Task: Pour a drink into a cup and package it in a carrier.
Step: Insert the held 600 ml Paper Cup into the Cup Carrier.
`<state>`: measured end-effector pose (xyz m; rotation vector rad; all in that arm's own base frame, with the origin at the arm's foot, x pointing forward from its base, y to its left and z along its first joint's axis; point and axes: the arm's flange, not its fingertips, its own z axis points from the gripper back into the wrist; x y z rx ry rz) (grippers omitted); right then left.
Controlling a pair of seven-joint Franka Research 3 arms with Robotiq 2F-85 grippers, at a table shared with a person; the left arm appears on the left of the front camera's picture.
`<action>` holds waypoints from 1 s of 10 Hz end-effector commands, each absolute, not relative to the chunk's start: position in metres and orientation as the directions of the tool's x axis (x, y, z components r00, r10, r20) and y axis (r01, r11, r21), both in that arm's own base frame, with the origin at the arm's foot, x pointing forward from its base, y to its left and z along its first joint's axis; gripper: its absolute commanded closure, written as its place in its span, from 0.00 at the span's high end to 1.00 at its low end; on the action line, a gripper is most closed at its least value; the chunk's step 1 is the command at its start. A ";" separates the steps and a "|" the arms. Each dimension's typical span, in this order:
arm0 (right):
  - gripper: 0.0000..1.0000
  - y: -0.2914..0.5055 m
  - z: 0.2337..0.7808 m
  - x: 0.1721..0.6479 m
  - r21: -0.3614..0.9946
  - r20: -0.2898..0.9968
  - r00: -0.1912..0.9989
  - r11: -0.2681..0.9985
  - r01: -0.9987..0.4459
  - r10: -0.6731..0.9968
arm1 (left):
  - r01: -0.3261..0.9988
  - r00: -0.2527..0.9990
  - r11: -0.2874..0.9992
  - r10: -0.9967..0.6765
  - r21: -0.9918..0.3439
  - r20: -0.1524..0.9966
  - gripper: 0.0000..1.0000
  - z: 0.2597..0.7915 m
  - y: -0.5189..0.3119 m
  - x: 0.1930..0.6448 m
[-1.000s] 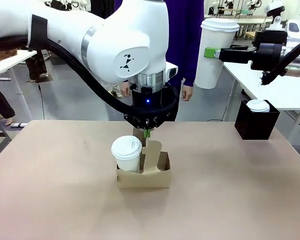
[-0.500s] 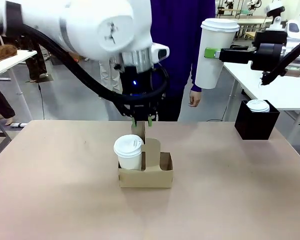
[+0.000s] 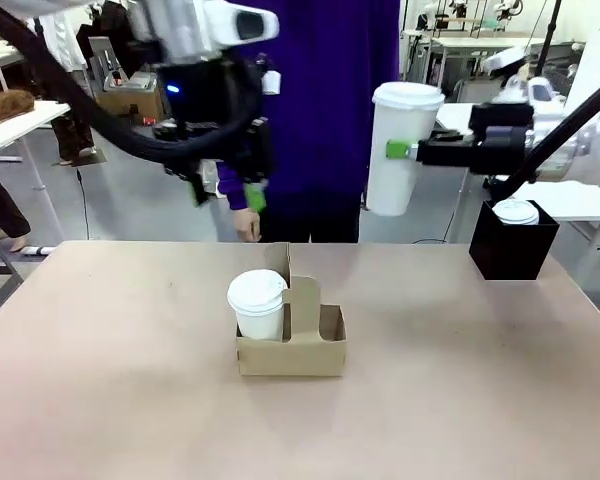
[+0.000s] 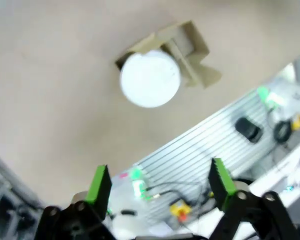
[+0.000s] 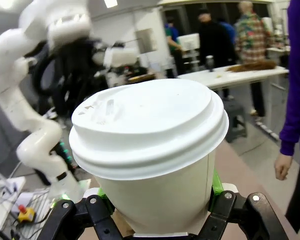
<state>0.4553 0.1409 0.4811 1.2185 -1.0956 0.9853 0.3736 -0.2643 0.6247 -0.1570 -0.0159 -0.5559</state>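
Observation:
The brown cardboard carrier stands mid-table, with a short lidded white cup in its left pocket. From above, the left wrist view shows that lid and the carrier. High above and to the left of the carrier hangs my left gripper, open with nothing between its fingers. My right gripper is shut on a tall lidded white cup, held upright in the air right of the carrier. The drink is hidden.
A black box with a white lid on top stands at the table's far right. A person in a purple top stands at the far edge, one hand hanging behind the carrier. Bare tabletop surrounds the carrier.
My left gripper has let go of the carrier's handle, opened, and risen up and to the left. The right arm has carried the tall cup a little leftward.

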 end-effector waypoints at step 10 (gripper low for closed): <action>0.80 0.161 0.448 0.457 0.129 0.991 0.130 -0.038 -0.991 -0.021 | 0.832 0.529 0.555 -0.777 -0.024 0.341 1.00 0.602 -0.137 0.378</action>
